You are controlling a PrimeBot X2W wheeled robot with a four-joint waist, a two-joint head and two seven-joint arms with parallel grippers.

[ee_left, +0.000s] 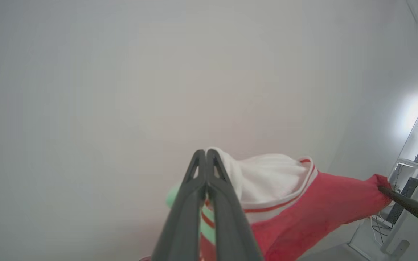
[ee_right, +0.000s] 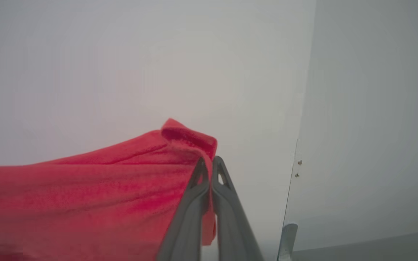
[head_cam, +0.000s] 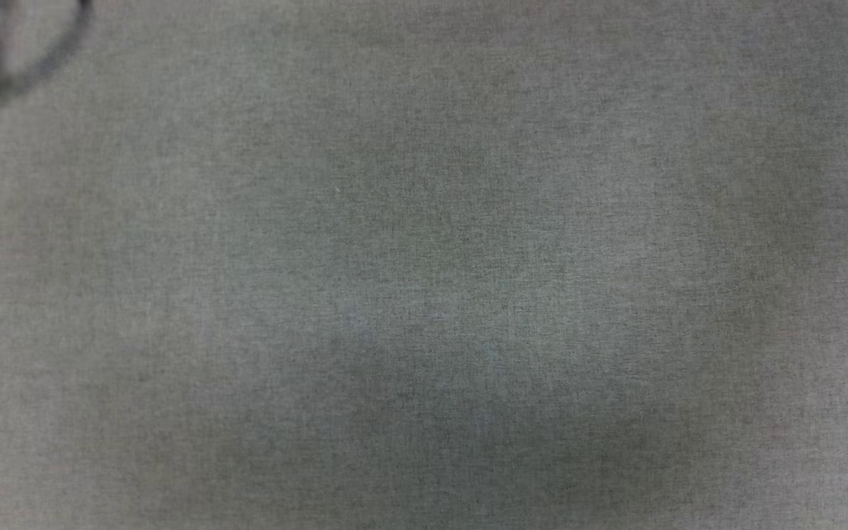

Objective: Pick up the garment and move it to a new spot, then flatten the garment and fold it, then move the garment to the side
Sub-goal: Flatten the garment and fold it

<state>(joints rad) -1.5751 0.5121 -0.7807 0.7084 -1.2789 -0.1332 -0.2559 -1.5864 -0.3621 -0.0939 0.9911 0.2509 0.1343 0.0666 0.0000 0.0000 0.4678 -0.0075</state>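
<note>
Grey surface [head_cam: 424,294], maybe table | left gripper [ee_left: 206,153] clamps garment [ee_left: 321,206] sleeve | right gripper [ee_right: 209,162] clamps corner

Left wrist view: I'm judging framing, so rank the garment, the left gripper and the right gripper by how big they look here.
1. garment: largest.
2. left gripper: looks big mainly because it is so near.
3. right gripper: smallest, a thin dark finger far off at the garment's red corner.

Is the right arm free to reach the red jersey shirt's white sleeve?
Probably not: the right pincer is shut on the far end of the red jersey shirt; the white sleeve bunches beside the shut left pincer.
</note>
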